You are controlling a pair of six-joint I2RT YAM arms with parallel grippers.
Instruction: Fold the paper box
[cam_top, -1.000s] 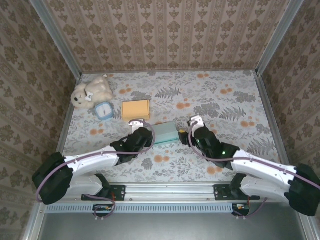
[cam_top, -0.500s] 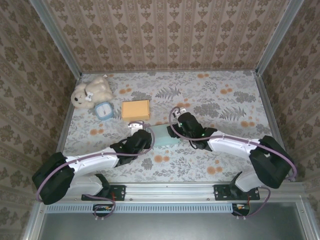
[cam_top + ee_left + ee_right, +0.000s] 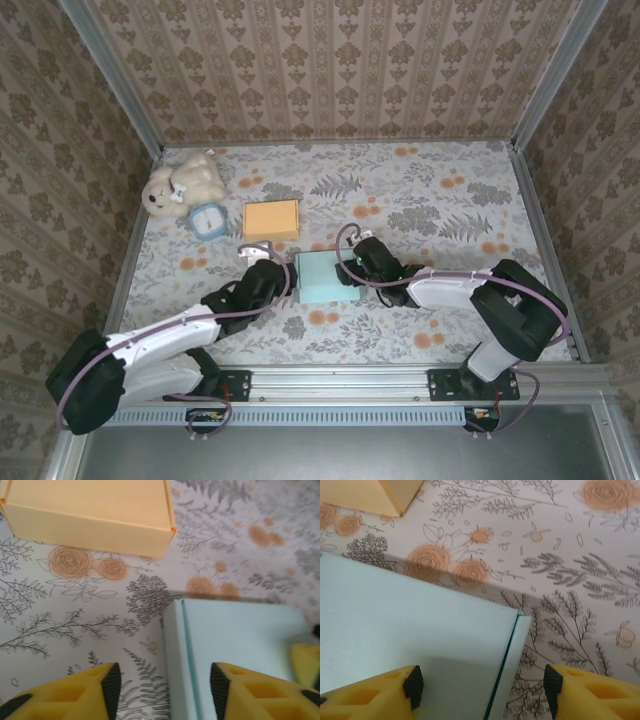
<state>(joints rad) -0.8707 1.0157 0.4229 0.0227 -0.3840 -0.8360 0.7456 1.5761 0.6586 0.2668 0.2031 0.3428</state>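
The pale blue paper box (image 3: 322, 276) lies flat on the flowered table, lid closed. My left gripper (image 3: 287, 277) is at its left side. In the left wrist view the left gripper (image 3: 165, 690) stands open, straddling the left edge of the box (image 3: 240, 645): one pad over the table, the other over the lid. My right gripper (image 3: 351, 266) is at the box's right side. In the right wrist view it (image 3: 482, 690) is open across the right edge of the box (image 3: 410, 630), with nothing pinched.
A closed orange box (image 3: 271, 218) lies just beyond the blue one; it is the orange box (image 3: 90, 510) at the top of the left wrist view. A teddy bear (image 3: 183, 182) and a small blue clock (image 3: 208, 221) sit at the back left. Patterned walls enclose the table.
The right arm came down at the box's right edge. The box now lies flat and looks wider. The left jaws have opened wider.
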